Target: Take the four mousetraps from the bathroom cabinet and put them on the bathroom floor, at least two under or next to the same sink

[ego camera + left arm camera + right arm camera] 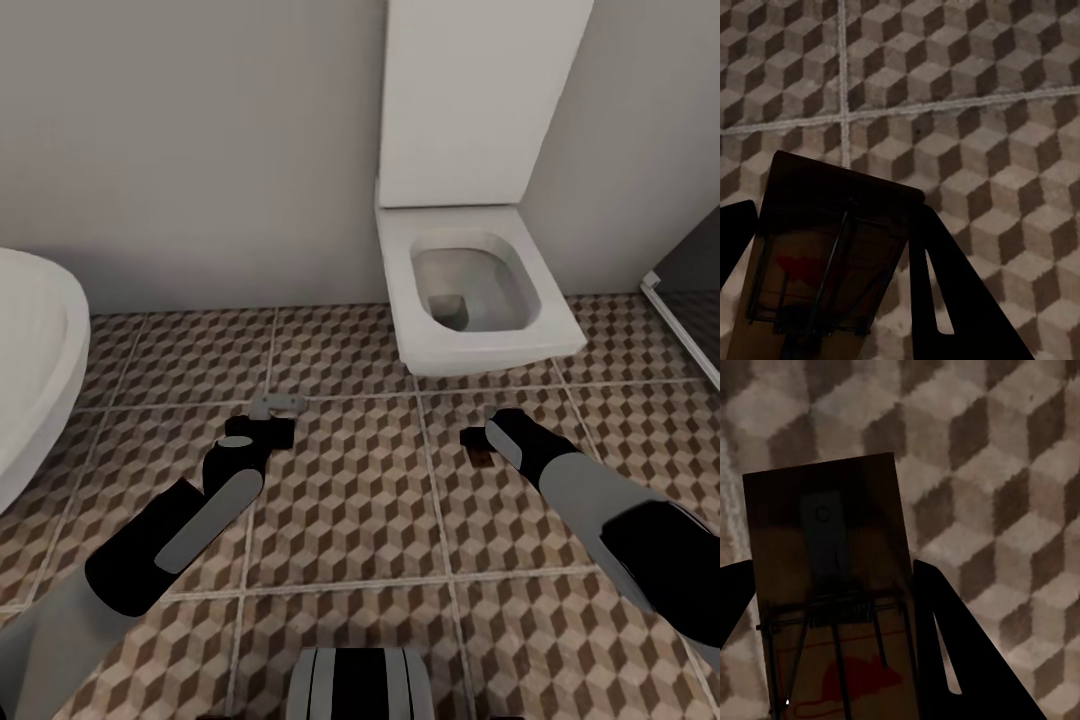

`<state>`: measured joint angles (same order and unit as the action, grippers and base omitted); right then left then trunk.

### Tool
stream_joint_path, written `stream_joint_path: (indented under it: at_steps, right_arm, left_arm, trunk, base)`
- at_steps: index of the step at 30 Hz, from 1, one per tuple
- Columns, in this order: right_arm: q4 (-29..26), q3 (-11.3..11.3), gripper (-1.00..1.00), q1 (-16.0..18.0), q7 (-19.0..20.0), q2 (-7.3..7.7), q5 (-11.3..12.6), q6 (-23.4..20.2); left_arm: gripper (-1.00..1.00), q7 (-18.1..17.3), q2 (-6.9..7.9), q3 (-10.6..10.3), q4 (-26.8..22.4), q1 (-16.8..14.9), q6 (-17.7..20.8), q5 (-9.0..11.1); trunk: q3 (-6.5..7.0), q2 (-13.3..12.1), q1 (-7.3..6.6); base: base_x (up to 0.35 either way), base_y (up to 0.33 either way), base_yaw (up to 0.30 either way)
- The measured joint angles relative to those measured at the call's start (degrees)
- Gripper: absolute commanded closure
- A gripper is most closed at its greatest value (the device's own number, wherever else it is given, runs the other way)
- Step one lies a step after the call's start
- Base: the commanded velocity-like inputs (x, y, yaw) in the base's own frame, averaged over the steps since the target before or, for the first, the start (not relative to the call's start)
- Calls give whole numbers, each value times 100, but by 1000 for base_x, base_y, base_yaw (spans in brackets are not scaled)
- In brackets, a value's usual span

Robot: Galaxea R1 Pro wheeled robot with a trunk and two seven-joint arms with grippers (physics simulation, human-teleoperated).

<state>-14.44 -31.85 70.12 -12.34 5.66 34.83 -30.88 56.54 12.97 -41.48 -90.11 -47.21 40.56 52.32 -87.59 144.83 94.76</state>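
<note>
Nearest to us, at the bottom of the head view, sits the rounded grey top of our own trunk [360, 682], with the two arms reaching forward on either side over the bathroom floor [340, 500] and its cube-pattern tiles. Our left gripper [262, 432] hangs low above the tiles; in the left wrist view its dark fingers [945, 292] are clamped on a mousetrap [825, 255], a tan board with wire parts and a red mark, held flat over a crossing of grout lines. Our right gripper [478, 442] hovers level with it, well apart, and the right wrist view shows its fingers [960, 645] closed on a second mousetrap [832, 585] with a red mouse drawing on it. Just ahead of the left gripper a small grey shape shows in the head view; we cannot tell what it is. At the far left the sink [35, 370] curves in, white and glossy. Beyond the right gripper the white toilet [470, 290] stands against the wall, its lid up.
</note>
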Motion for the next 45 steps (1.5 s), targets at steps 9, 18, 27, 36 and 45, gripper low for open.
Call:
stream_joint_path:
  at_steps: [9,18,27,36,45]
  right_arm:
    - [1,2,100,0,0,0,0,0]
    - [16,0,100,0,0,0,0,5]
    - [40,-4,100,0,-1,8,1,8]
    - [52,0,100,0,-1,14,2,9]
    - [53,1,100,0,-1,9,0,9]
  left_arm:
    - [100,0,0,11,0,0,1,0]
    - [100,7,0,0,0,0,0,-1]
    - [100,8,0,-5,0,0,-6,-2]
    - [100,11,0,-7,0,0,-9,-3]
    - [100,16,0,-12,0,0,-9,-7]
  trunk:
    - [0,0,0]
    - [0,0,1]
    - [0,0,1]
    - [0,0,1]
    - [0,0,1]
  base:
    - [99,36,0]
    - [122,42,0]
    - [12,4,0]
    - [1,0,0]
    - [0,0,0]
